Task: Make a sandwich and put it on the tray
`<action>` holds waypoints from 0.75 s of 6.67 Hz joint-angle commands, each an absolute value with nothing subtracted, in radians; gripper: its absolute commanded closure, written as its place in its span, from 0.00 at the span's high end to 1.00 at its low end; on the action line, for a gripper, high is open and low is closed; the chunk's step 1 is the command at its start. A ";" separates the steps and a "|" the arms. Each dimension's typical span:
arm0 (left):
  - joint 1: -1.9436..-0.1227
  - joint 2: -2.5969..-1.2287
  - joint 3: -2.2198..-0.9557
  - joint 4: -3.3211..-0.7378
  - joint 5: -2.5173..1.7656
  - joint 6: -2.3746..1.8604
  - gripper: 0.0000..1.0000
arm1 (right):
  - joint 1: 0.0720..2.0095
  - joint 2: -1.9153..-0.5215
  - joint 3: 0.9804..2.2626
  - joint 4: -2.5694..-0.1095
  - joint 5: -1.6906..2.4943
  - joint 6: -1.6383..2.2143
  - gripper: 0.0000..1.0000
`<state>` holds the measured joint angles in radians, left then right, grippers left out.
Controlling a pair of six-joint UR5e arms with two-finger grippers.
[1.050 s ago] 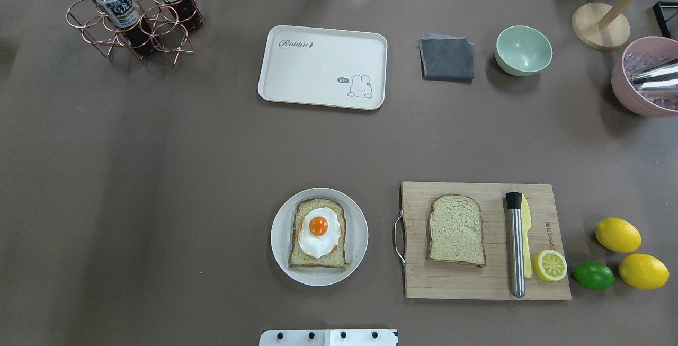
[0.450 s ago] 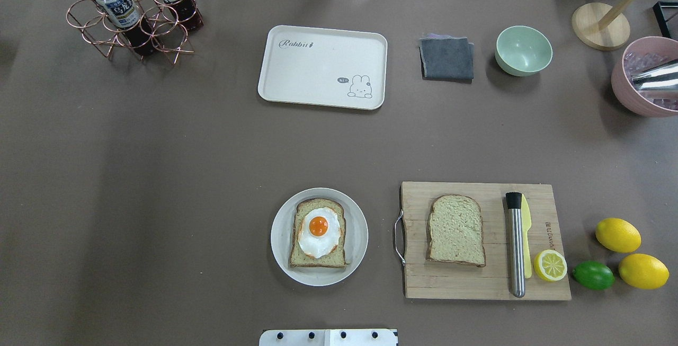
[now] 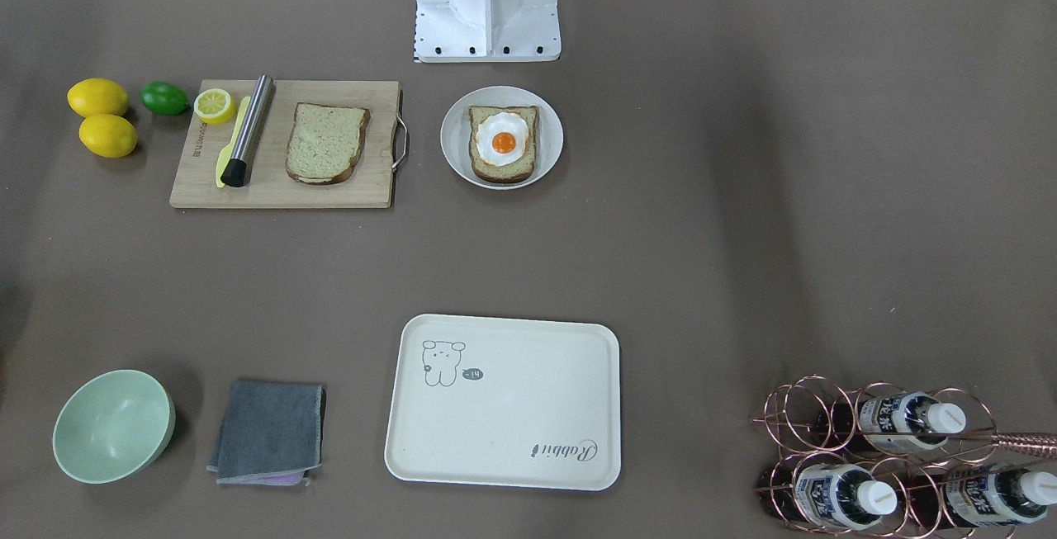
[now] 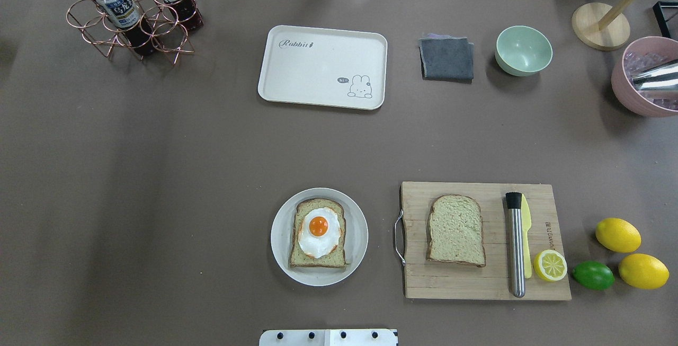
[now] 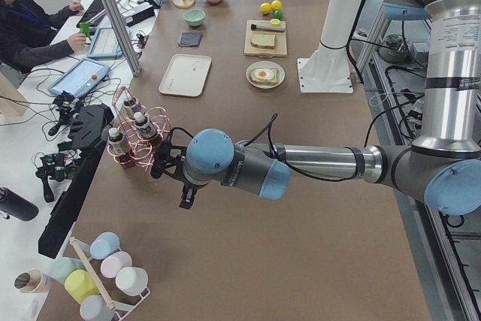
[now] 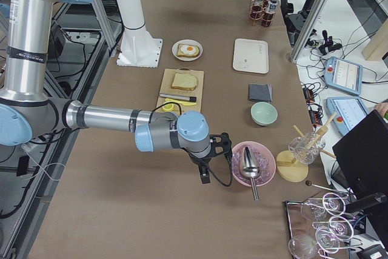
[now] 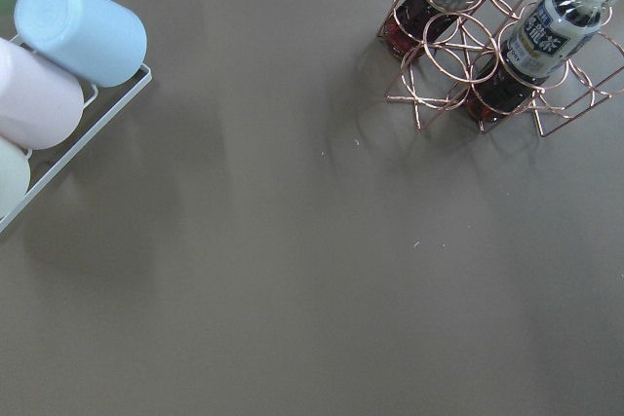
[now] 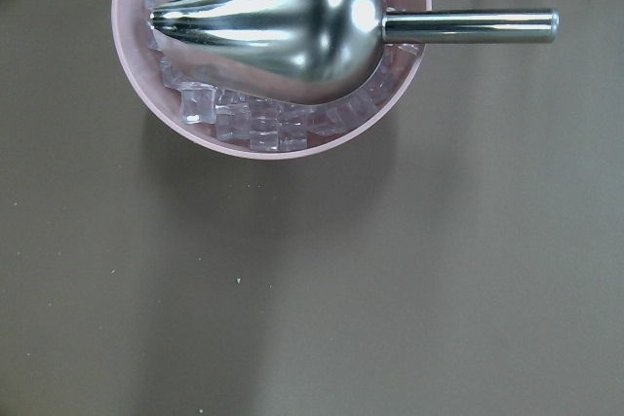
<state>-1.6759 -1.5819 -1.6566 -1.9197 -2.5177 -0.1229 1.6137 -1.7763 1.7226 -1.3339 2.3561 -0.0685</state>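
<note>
One bread slice (image 4: 304, 256) topped with a fried egg (image 4: 318, 232) lies on a small round white plate (image 4: 280, 240) near the robot's base. A second bread slice (image 4: 456, 230) lies on the wooden cutting board (image 4: 476, 285) to its right. The cream tray (image 4: 318, 65) sits empty at the far middle. My left gripper (image 5: 184, 195) shows only in the exterior left view, by the bottle rack. My right gripper (image 6: 205, 174) shows only in the exterior right view, beside the pink bowl. Both are open.
A copper bottle rack (image 4: 132, 15) stands far left. A grey cloth (image 4: 447, 58), green bowl (image 4: 523, 50) and pink ice bowl with a metal scoop (image 8: 268, 31) are far right. A steel muddler (image 4: 515, 244), yellow knife, lemons (image 4: 617, 234) and lime (image 4: 593, 275) lie near the board.
</note>
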 commanded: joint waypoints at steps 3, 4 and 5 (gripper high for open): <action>-1.249 -1.669 -1.703 -2.167 -2.166 -0.571 0.99 | 1.611 -1.772 1.736 -1.301 2.358 -0.066 1.00; -1.130 -1.745 -1.707 -2.171 -2.172 -0.656 0.99 | 1.599 -1.719 1.736 -1.272 2.376 -0.036 1.00; -1.097 -1.788 -1.735 -2.172 -2.158 -0.687 0.99 | 1.522 -1.624 1.727 -1.285 2.411 -0.020 0.99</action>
<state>-1.1692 -1.7295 -1.7116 -2.1636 -2.1685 -0.6272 1.5838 -1.7115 1.7334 -1.2870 2.3790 -0.0408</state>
